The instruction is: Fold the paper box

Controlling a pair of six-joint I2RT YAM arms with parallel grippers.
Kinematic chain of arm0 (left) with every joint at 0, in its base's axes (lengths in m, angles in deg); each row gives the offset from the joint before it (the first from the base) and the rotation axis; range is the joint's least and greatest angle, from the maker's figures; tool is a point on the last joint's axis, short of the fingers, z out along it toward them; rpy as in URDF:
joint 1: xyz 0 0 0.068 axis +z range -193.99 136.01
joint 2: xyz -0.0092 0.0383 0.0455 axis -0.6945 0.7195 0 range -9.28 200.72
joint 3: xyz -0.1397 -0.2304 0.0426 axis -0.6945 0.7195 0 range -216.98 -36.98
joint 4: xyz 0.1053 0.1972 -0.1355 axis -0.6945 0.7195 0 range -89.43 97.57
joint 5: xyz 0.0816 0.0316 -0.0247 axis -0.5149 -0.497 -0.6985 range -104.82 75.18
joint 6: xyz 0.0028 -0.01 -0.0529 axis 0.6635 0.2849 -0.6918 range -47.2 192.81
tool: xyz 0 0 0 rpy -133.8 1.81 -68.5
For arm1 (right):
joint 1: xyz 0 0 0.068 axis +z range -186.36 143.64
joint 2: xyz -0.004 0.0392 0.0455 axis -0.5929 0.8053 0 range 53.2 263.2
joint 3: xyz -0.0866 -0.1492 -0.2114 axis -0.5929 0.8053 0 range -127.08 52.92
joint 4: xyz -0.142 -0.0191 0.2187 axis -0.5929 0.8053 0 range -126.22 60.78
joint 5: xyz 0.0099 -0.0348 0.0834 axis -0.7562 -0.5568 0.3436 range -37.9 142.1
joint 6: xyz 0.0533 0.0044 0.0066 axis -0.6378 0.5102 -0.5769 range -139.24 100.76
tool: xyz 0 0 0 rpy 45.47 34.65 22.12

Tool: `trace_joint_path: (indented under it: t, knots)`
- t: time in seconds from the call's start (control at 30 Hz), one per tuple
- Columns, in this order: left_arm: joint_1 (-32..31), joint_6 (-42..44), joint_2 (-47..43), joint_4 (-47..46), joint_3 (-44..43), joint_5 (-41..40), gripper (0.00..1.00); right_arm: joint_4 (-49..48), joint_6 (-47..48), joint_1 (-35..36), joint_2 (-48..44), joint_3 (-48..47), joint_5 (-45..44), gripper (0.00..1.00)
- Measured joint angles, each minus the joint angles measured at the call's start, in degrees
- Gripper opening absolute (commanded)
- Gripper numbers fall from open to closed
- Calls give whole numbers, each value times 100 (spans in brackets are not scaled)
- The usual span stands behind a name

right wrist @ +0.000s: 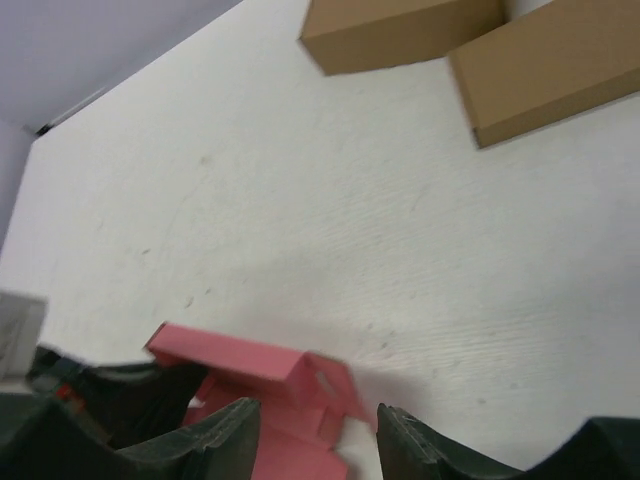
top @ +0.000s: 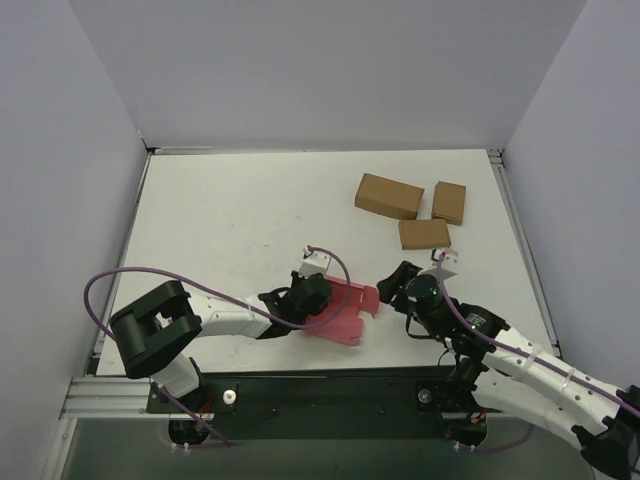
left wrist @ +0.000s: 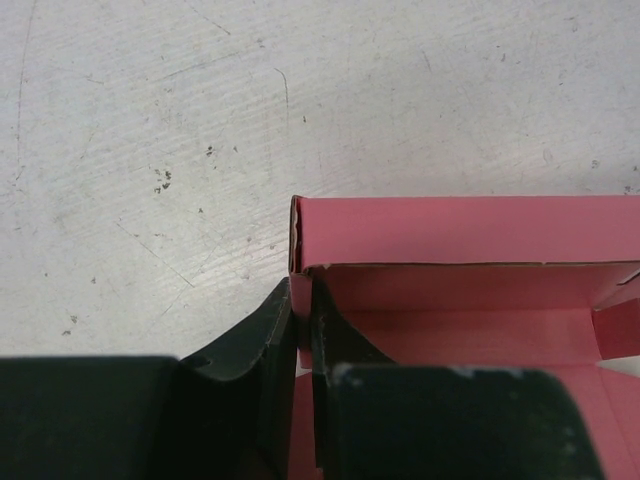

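Note:
The pink-red paper box (top: 345, 308) lies half-formed on the table near the front edge, with raised side walls. My left gripper (top: 305, 297) is shut on its left wall; in the left wrist view the fingers (left wrist: 270, 340) pinch the thin card wall (left wrist: 300, 290), and the box's far wall (left wrist: 470, 228) stands upright beyond. My right gripper (top: 395, 283) is open just right of the box. In the right wrist view its gripper (right wrist: 315, 432) frames the box's right end flap (right wrist: 325, 385) without touching it.
Three brown cardboard boxes (top: 389, 195) (top: 449, 201) (top: 424, 233) lie at the back right; two show in the right wrist view (right wrist: 400, 30) (right wrist: 555, 65). Grey walls enclose the white table (top: 230, 210). A purple cable (top: 120, 275) loops over the left arm.

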Motion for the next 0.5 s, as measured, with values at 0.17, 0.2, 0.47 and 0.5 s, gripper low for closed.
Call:
trace_joint_path:
  t: [0.17,0.2,0.47,0.5]
  knots:
    - [0,-7,-17,-2,57,0,0,96,369,-1283,44,382,330,44]
    - [0,-7,-26,-2,59,0,0,92,448,-1425,157,455,424,44]
    - [0,-9,-61,0,92,0,0,-994,1167,-1650,1246,1014,1386,43]
    - [0,-9,-63,-2,94,0,0,-1172,1248,-1646,1322,1060,1504,43]
